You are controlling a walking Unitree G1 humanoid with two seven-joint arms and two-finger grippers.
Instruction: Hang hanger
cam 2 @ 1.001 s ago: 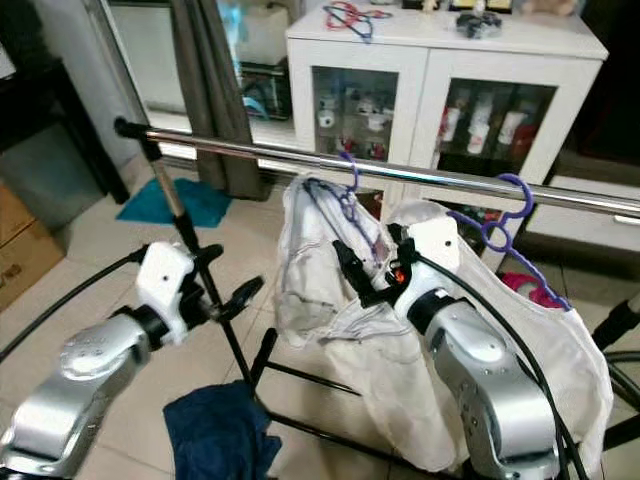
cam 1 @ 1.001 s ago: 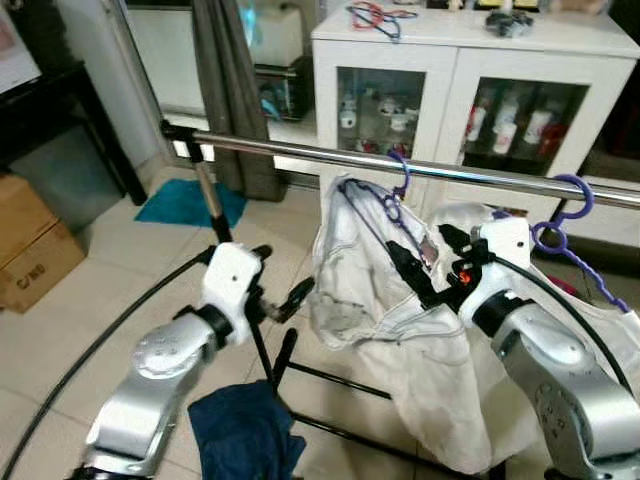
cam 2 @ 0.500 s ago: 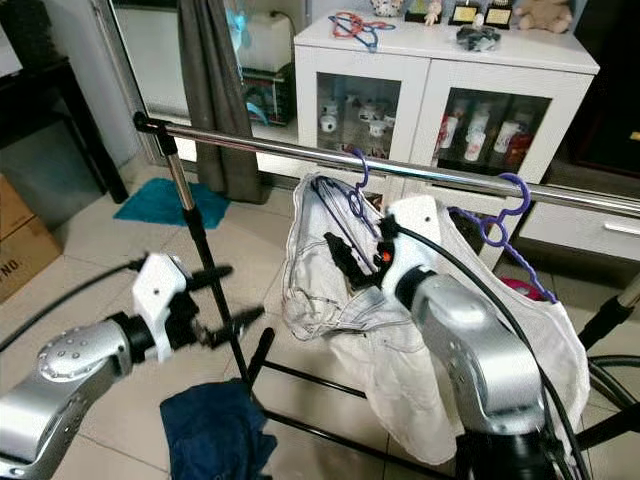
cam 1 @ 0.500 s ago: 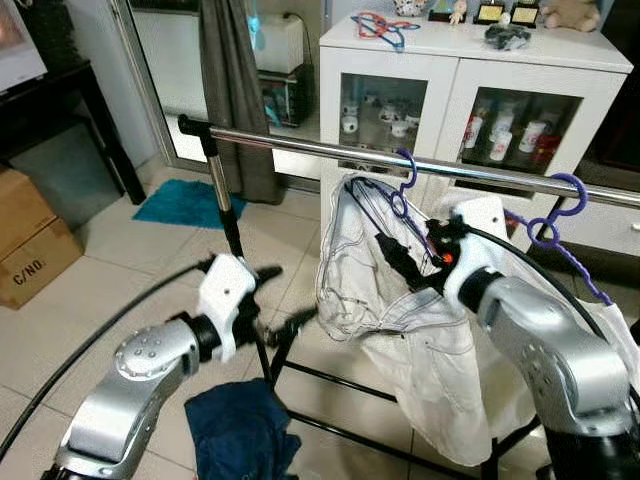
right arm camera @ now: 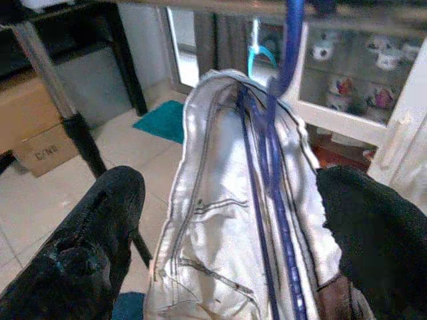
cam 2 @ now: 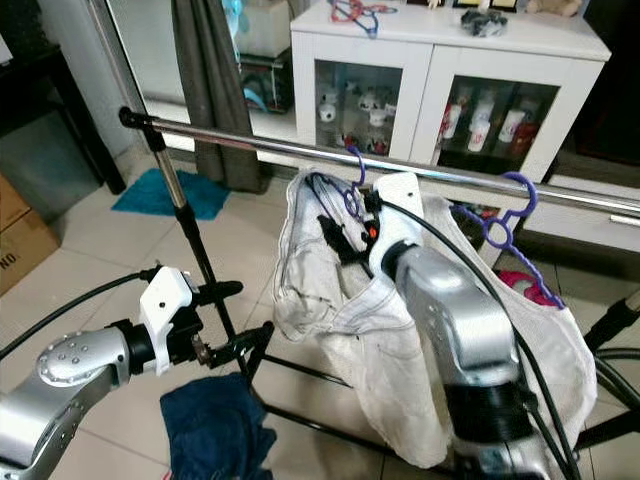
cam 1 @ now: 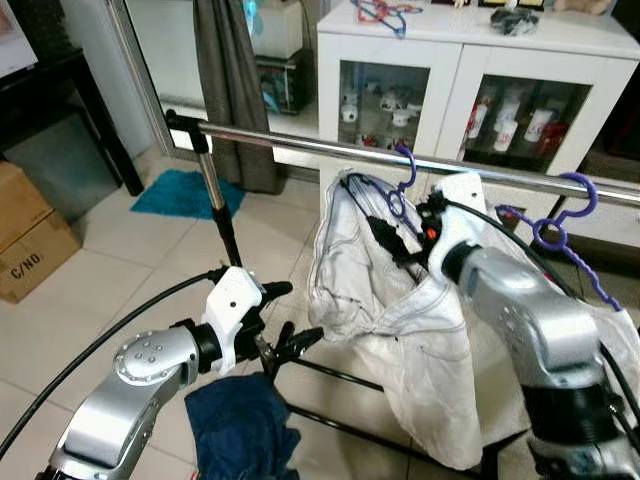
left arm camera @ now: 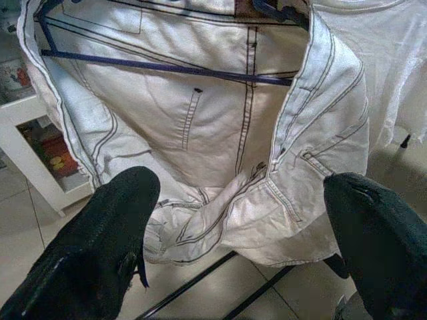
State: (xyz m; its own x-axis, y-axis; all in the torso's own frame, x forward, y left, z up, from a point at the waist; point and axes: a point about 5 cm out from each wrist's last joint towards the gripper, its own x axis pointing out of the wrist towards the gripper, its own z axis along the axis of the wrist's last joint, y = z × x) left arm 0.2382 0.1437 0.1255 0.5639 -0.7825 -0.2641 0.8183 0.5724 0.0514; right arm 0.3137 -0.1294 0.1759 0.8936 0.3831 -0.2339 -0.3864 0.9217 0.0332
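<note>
A silver left arm reaches low, its left gripper spread apart and holding nothing, beside the rack's upright pole, above a dark blue cloth on the tiles. Right of it, a purple hanger hooks over the chrome rail, carrying white trousers that hide most of its frame. The right gripper sits against the trousers' waistband, fingers apart, tips not buried in fabric. Farther right, a second purple hanger holds a white garment, cut off at the edge.
</note>
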